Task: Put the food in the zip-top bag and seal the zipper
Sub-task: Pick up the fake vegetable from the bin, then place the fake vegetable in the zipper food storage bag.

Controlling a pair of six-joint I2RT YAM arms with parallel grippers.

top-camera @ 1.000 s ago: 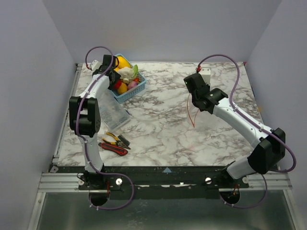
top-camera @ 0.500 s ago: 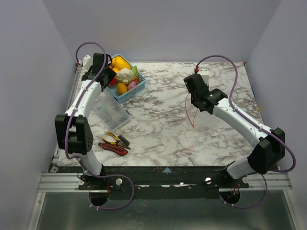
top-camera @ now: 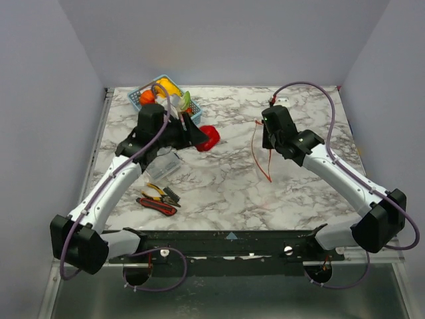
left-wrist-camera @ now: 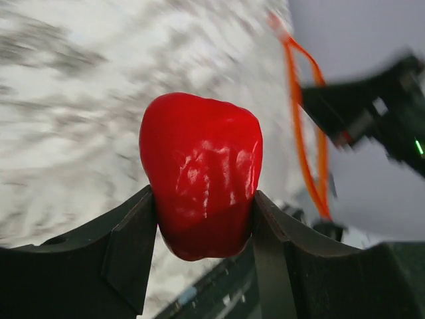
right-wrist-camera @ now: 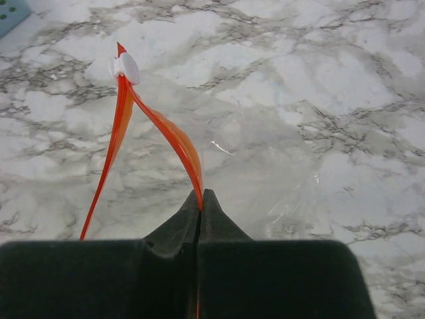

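Note:
A glossy red toy pepper [left-wrist-camera: 201, 173] is clamped between the fingers of my left gripper [left-wrist-camera: 202, 226], held above the table right of the basket; from above the pepper [top-camera: 208, 137] juts out past the left gripper [top-camera: 199, 136]. My right gripper [right-wrist-camera: 200, 199] is shut on one side of the orange-red zipper [right-wrist-camera: 166, 133], lifting the mouth of the clear zip-top bag [right-wrist-camera: 265, 173] off the marble. The other zipper strip [right-wrist-camera: 106, 166] hangs down from a white slider [right-wrist-camera: 124, 66]. From above, the zipper [top-camera: 255, 143] hangs beside the right gripper [top-camera: 267, 143].
The blue basket [top-camera: 141, 94] at the back left holds more food [top-camera: 167, 87]. A clear packet [top-camera: 161, 163], a red utility knife and yellow-and-black-handled pliers [top-camera: 158, 199] lie at the front left. The right arm [left-wrist-camera: 372, 113] shows ahead of the pepper in the left wrist view.
My left arm has swung away from the basket toward the table's middle, carrying the red pepper. The basket has not moved. The right gripper still holds the zipper.

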